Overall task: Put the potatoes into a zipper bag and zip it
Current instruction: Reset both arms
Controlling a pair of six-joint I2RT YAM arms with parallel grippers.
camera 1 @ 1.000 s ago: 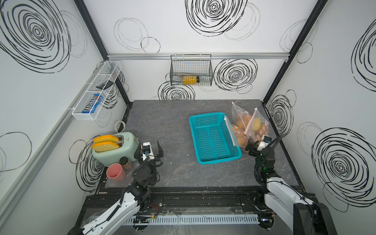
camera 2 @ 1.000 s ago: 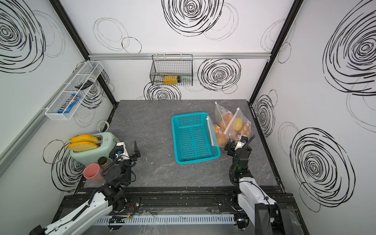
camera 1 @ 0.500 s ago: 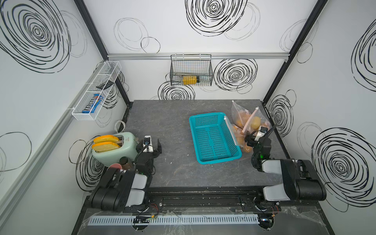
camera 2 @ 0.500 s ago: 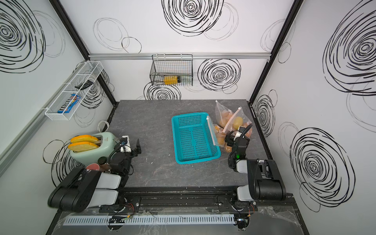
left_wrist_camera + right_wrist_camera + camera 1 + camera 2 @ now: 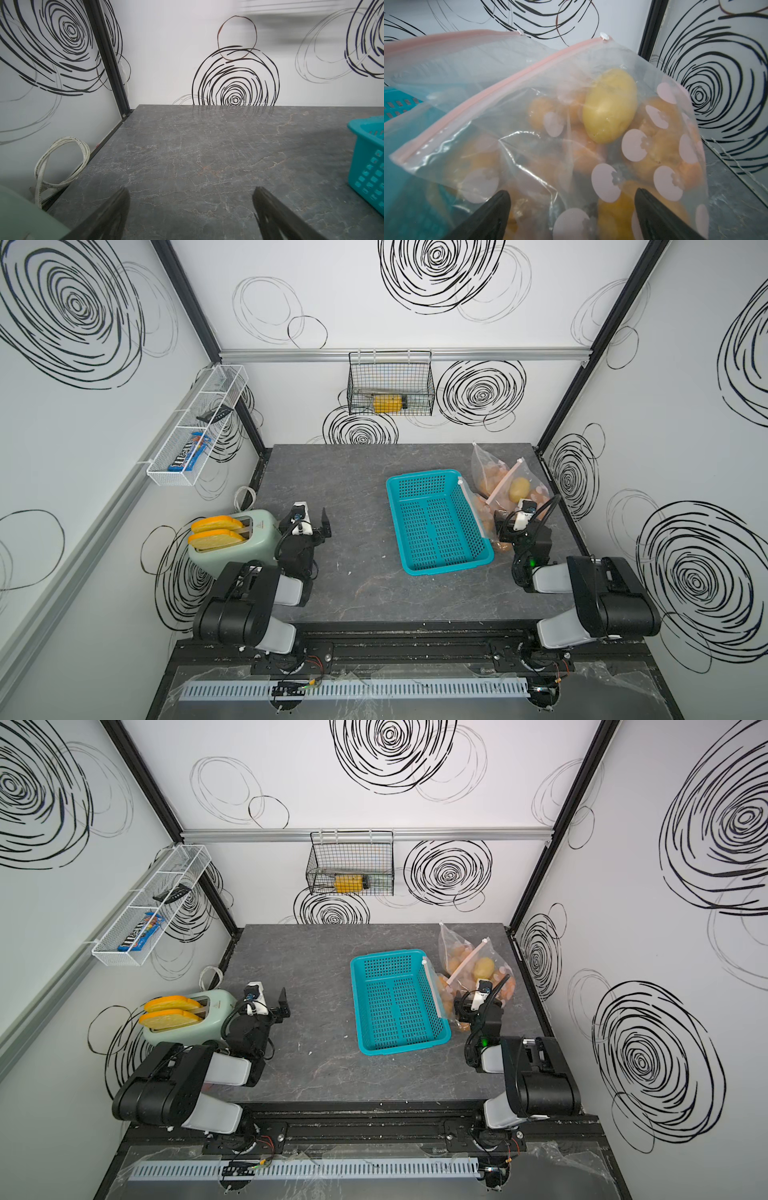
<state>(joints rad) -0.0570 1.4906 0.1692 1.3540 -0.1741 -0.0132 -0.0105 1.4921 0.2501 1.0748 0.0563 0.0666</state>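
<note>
Check pink zip (image 5: 508, 81) on clear spotted plastic bag (image 5: 529, 99) of orange-brown oval potatoes (image 5: 537, 110), with wide, empty right gripper (image 5: 571, 193) at lower centre and left gripper (image 5: 192, 190) equally wide.

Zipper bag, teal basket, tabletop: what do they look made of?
Zipper bag: thin clear plastic film, glossy and creased; potatoes show through.
Teal basket: probably rigid moulded plastic, uniform colour, perforated grid.
Tabletop: dark grey, pale veins, slight sheen mirroring the wall pattern; stone or stone-look laminate, cannot tell.
</note>
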